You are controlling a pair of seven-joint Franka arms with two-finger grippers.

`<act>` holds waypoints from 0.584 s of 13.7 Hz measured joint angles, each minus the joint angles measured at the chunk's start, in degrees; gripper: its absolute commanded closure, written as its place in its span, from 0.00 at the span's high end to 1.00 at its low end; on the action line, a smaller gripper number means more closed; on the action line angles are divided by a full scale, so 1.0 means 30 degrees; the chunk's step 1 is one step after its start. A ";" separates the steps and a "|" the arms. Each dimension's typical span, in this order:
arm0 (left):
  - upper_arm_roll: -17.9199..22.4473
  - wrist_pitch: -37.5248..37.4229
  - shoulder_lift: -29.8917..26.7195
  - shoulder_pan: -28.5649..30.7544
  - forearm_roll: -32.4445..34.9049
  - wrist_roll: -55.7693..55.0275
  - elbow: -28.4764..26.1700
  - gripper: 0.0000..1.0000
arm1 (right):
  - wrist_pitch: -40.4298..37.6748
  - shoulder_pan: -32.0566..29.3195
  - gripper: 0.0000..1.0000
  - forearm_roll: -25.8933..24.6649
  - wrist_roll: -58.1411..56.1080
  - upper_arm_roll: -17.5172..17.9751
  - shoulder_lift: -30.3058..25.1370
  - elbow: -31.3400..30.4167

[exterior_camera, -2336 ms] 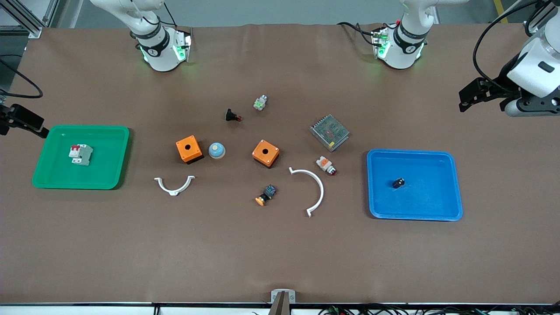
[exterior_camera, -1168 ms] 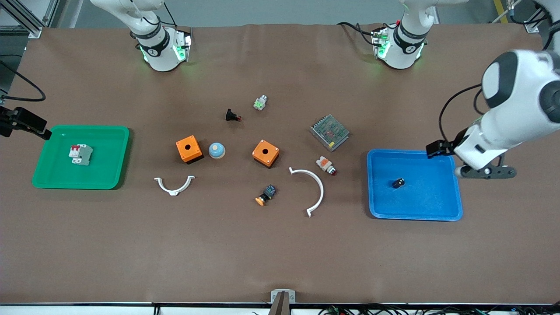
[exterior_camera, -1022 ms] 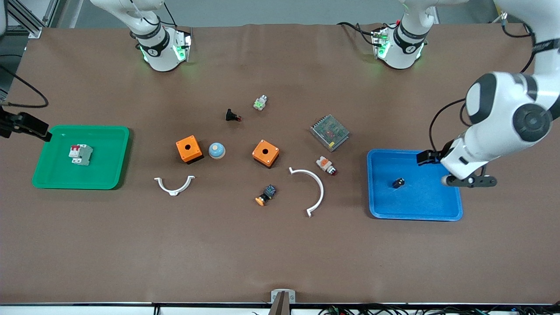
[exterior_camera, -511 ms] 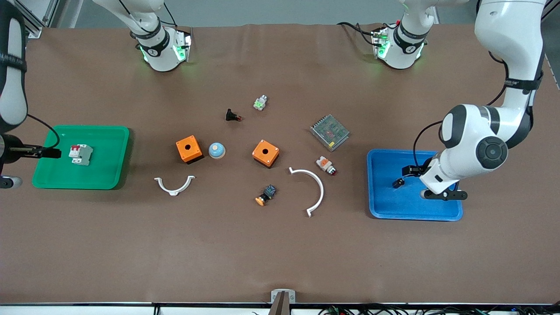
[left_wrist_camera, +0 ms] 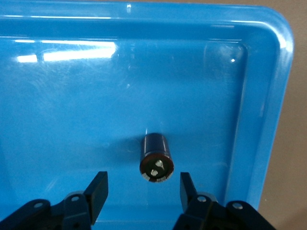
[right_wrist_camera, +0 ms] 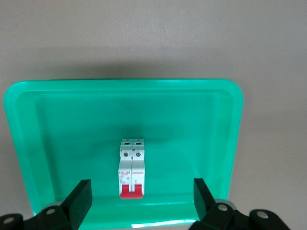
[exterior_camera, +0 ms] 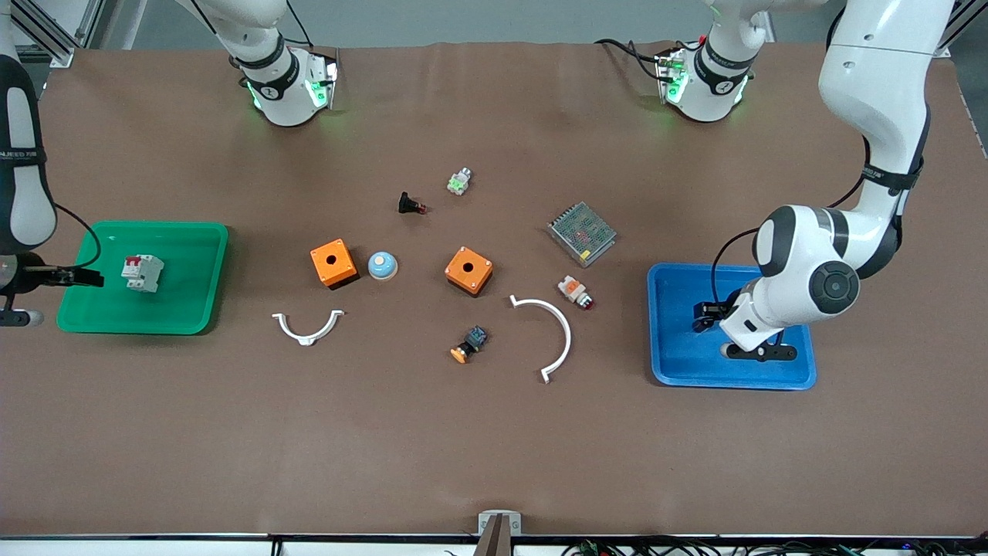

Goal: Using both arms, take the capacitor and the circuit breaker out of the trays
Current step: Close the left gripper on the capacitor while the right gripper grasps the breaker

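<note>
The capacitor (left_wrist_camera: pixel 156 158), a stubby black cylinder, lies on its side in the blue tray (exterior_camera: pixel 671 363). My left gripper (exterior_camera: pixel 706 316) is low over that tray and open. In the left wrist view its fingertips (left_wrist_camera: pixel 142 189) stand apart just short of the capacitor's terminal end. The white-grey breaker (exterior_camera: pixel 142 272) with red levers lies in the green tray (exterior_camera: pixel 185 309). My right gripper (exterior_camera: pixel 94 279) is open at that tray's outer edge, short of the breaker. In the right wrist view the breaker (right_wrist_camera: pixel 132 168) lies between the spread fingers (right_wrist_camera: pixel 142 196), red end toward them.
Between the trays lie two orange boxes (exterior_camera: pixel 333 263) (exterior_camera: pixel 468 271), a blue dome (exterior_camera: pixel 382 266), two white arcs (exterior_camera: pixel 307 328) (exterior_camera: pixel 556 336), a metal mesh unit (exterior_camera: pixel 581 233), and several small button parts (exterior_camera: pixel 576 291) (exterior_camera: pixel 469 344) (exterior_camera: pixel 411 205).
The left arm has swung in and come down over the blue tray to the capacitor. The right gripper has come down at the green tray's edge by the breaker. No object has moved.
</note>
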 measured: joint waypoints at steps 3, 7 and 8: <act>-0.0002 0.0346 0.0411 -0.0004 -0.0003 -0.0006 -0.0002 0.54 | 0.1526 -0.0244 0.94 0.0866 -0.0665 0.0007 0.0003 -0.1780; -0.0020 0.0539 0.0531 -0.0040 -0.0004 -0.0007 0.0002 0.42 | 0.2782 -0.0376 0.94 0.0994 -0.0731 0.0013 -0.0007 -0.3284; -0.0028 0.0625 0.0559 -0.0052 -0.0004 -0.0007 0.0002 0.35 | 0.3281 -0.0409 0.93 0.0996 -0.0787 0.0013 -0.0007 -0.3677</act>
